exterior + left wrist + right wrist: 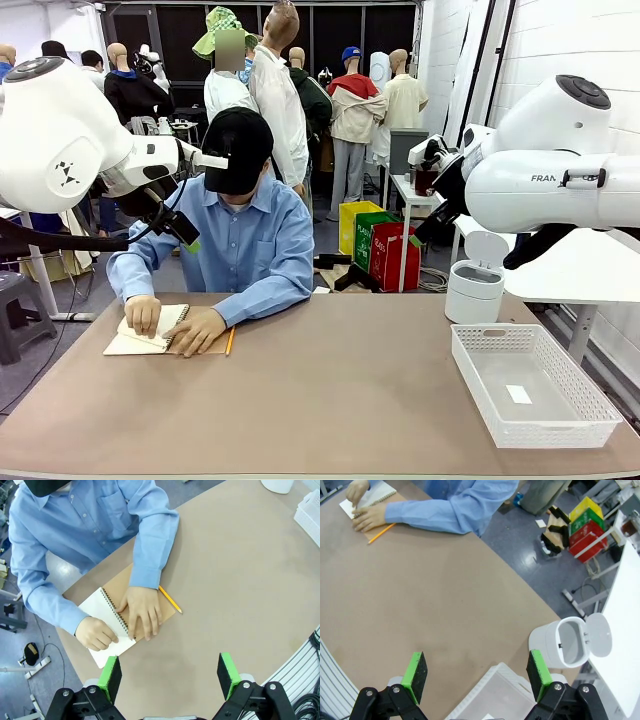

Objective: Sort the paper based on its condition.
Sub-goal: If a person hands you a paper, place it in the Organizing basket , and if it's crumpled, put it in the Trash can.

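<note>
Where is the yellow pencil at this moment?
In the front view the pencil lies on the table, at its far left, just right of the notebook under the person's hands.

At 9 o'clock under my left wrist, the person's hand [142, 612] hides part of the notebook page. At 6 o'clock under my right wrist, the picture's edge cuts off the basket [490, 690]. Its scrap [518, 394] is too small to make out.
</note>
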